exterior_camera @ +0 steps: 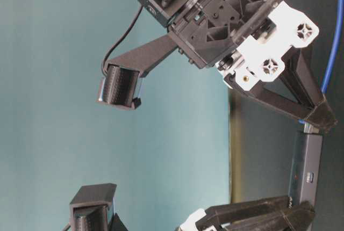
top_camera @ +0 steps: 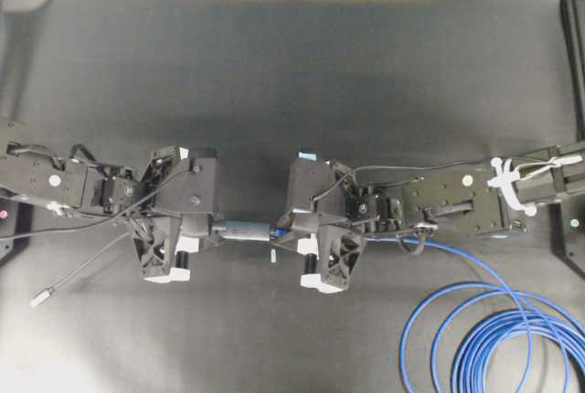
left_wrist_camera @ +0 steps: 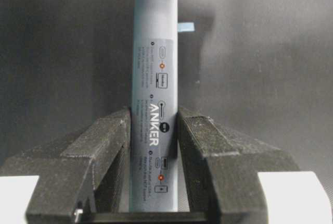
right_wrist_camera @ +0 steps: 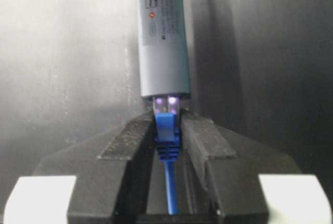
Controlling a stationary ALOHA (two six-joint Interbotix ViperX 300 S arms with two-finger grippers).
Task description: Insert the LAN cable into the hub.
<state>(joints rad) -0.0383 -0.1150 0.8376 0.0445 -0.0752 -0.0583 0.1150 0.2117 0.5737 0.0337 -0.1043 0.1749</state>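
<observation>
My left hand is clamped on the slim grey rectangular hub; my right hand pinches the bright blue LAN cable by its plug, which meets the hub's end. Both hands slant downward, facing each other above the dark counter.

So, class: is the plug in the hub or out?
In: the plug meets the hub end, two lights glowing there. Depth: cannot tell.
</observation>
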